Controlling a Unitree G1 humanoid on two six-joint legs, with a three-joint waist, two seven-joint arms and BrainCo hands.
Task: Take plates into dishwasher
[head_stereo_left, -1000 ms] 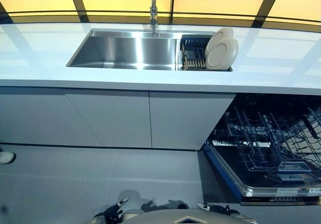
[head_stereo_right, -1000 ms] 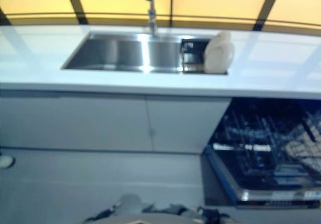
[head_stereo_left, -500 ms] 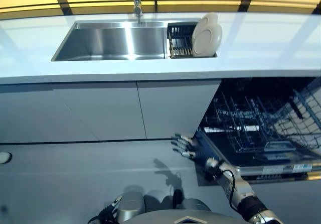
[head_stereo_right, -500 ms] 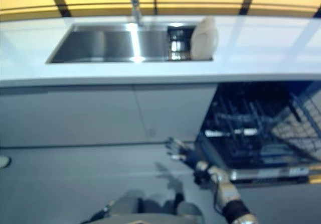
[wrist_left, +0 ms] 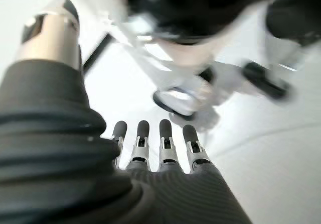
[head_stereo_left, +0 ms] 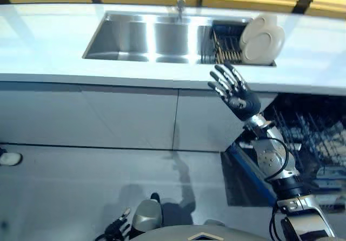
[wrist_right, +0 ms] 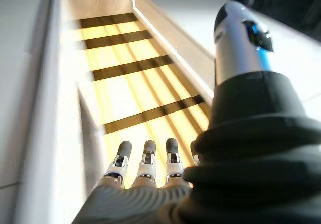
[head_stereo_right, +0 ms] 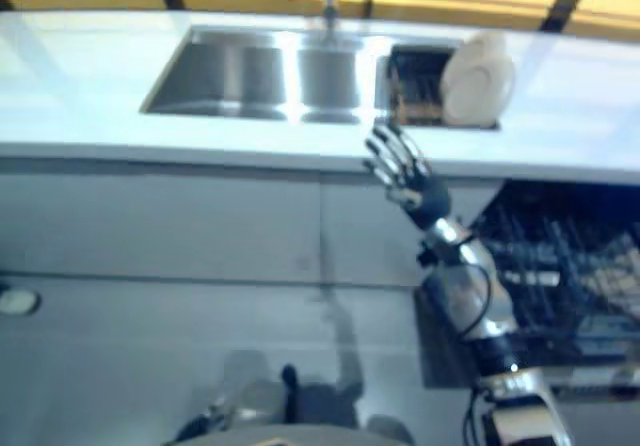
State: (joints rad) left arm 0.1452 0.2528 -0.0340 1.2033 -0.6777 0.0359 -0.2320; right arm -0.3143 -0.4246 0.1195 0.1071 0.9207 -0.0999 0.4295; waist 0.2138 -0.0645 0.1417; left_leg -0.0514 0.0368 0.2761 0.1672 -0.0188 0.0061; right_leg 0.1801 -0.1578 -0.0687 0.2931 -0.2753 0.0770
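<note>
While the right robot hand (head_stereo_left: 232, 87) hangs released, fingers spread, the plates (head_stereo_left: 261, 40) stand on edge beyond it and slightly to its right in the sink rack (head_stereo_left: 224, 45), well apart.

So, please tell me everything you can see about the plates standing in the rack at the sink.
The plates are cream-coloured and round, with a smooth, slightly shiny surface like ceramic or plastic. At least two stand on edge, one overlapping the other, leaning in the dark dish rack at the right end of the steel sink. The front one shows a shallow round well inside its rim. Nothing else touches them; the right hand is raised, open, below them and apart from them.
</note>
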